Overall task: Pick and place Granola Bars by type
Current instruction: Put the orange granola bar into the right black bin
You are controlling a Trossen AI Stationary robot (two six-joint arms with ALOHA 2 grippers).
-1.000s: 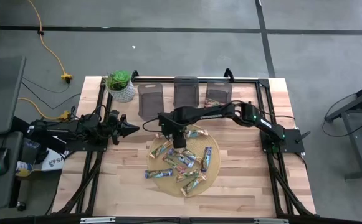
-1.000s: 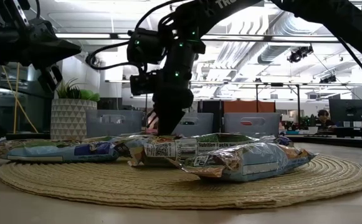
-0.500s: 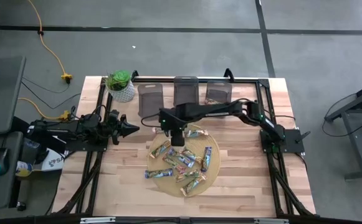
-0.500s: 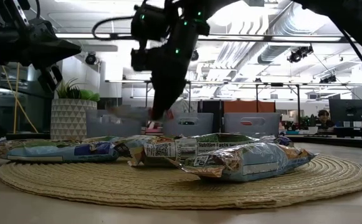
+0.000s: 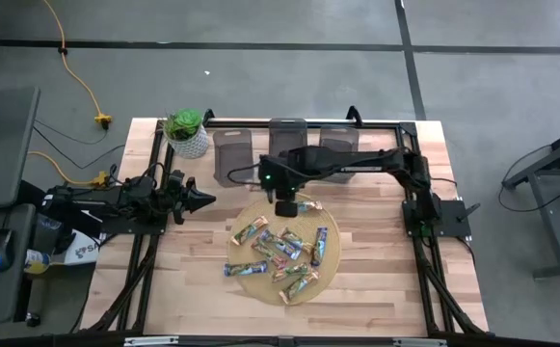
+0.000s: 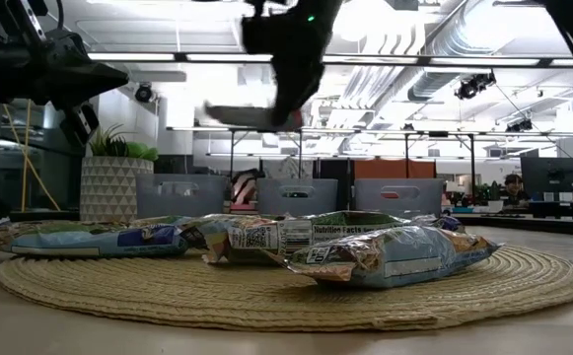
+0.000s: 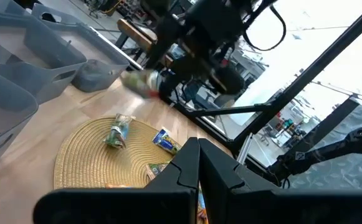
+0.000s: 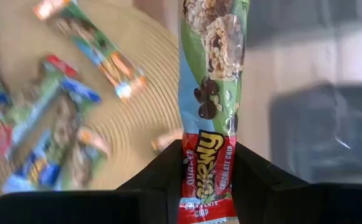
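Note:
Several granola bars [image 5: 281,251] in shiny green, blue and orange wrappers lie scattered on a round woven mat [image 5: 252,280]; they also show in the low view as bars [image 6: 266,237]. My right gripper [image 5: 285,206] hangs over the mat's far edge, shut on one bar [image 8: 209,93] with a green and red wrapper, high above the mat in the low view [image 6: 291,104]. My left gripper [image 5: 202,200] waits shut at the table's left side, clear of everything. My right gripper pinches the bar between its two fingers at the red end of the wrapper [image 8: 207,163], one finger [image 8: 168,171] on each long edge. The fingers slant steeply down from above and lie across the bar. The bar is lifted clear of the mat, its green end [image 6: 232,114] sticking out sideways.
Three clear grey bins [image 5: 231,154] [image 5: 287,143] [image 5: 337,145] stand in a row along the far edge, just beyond the mat. A potted plant [image 5: 187,133] stands at the far left corner. Bare wood lies right and left of the mat.
My right gripper has risen from the mat's far part with the green and red bar and drifted toward the far edge and the bins. The bar has come off the mat and hangs clear. The other bars lie as before.

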